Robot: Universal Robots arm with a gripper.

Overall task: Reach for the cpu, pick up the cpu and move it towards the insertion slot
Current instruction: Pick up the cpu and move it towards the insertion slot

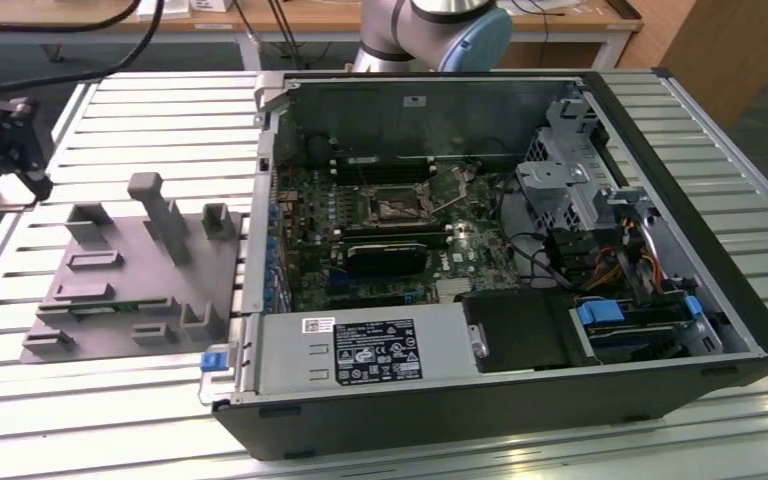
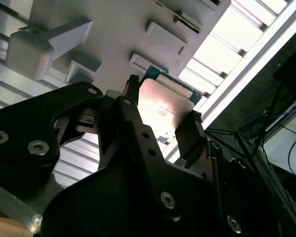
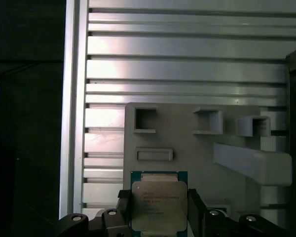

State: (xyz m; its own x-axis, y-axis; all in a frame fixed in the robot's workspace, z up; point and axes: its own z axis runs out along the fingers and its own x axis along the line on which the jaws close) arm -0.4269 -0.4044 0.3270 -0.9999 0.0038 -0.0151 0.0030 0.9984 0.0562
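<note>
Gripper [image 2: 163, 101] clamped on the cpu [image 2: 164, 112], pinching two opposite edges; slot [image 1: 395, 207] lies well apart, toward the exterior view's right.

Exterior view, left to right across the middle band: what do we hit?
hand → grey fixture plate → insertion slot → silver drive cage

**What lies where on the tabletop [image 1: 91, 400]**

The fixture plate [image 1: 131, 290] lies at the exterior view's left of the computer case [image 1: 491, 415]. The insertion slot [image 1: 395, 205] sits inside the case. The cpu [image 3: 159, 210] sits between the hand's [image 3: 158, 200] fingers [image 3: 196, 210].
</note>
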